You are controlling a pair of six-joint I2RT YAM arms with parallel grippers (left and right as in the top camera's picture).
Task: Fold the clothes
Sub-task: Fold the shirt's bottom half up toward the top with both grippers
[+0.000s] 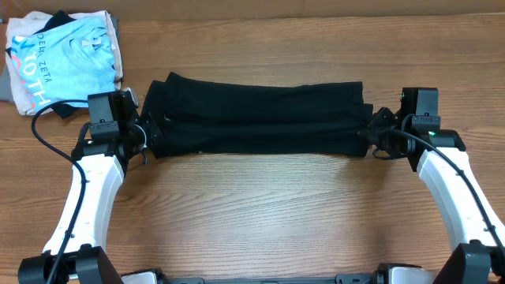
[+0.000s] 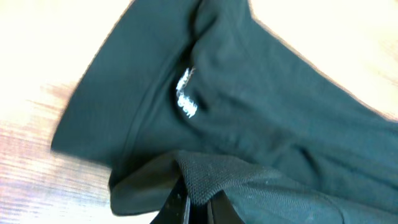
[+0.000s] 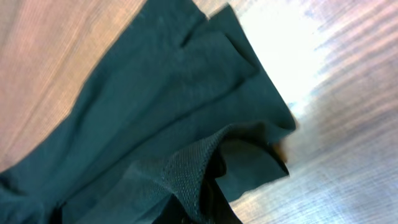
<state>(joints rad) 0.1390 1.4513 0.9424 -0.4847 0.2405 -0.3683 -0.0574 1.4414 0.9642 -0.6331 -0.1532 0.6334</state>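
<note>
Step in hand: the black T-shirt point(image 1: 256, 117) is held partly up off the tabletop point(image 1: 260, 213) as a long, narrow band running side to side, layered lengthwise. It sits a little beyond the middle, between the two arms. Judged from this shape, the lengthwise folds are done and the crosswise fold is not yet made.

Left hand point(image 1: 140, 136) is clenched on the band's left end. The left wrist view shows a ridge of black knit pinched between its fingers, with the small white logo mark point(image 2: 185, 94) just beyond. Right hand point(image 1: 377, 130) is likewise clenched on the right end, a bunched corner of fabric nipped between its fingers in the right wrist view.

Next move, as a judgement: one end should be carried across onto the other — halving the band. This calls for a firm pinch through all layers and a low, level path. The cloth is soft and will likely sag or let the layers slip apart.

Surface: light brown wood grain, glare in both wrist views. A light blue shirt point(image 1: 67, 55) with white lettering lies crumpled at the far left corner, well apart from the work. Nothing of the room shows beyond the tabletop's far edge.
</note>
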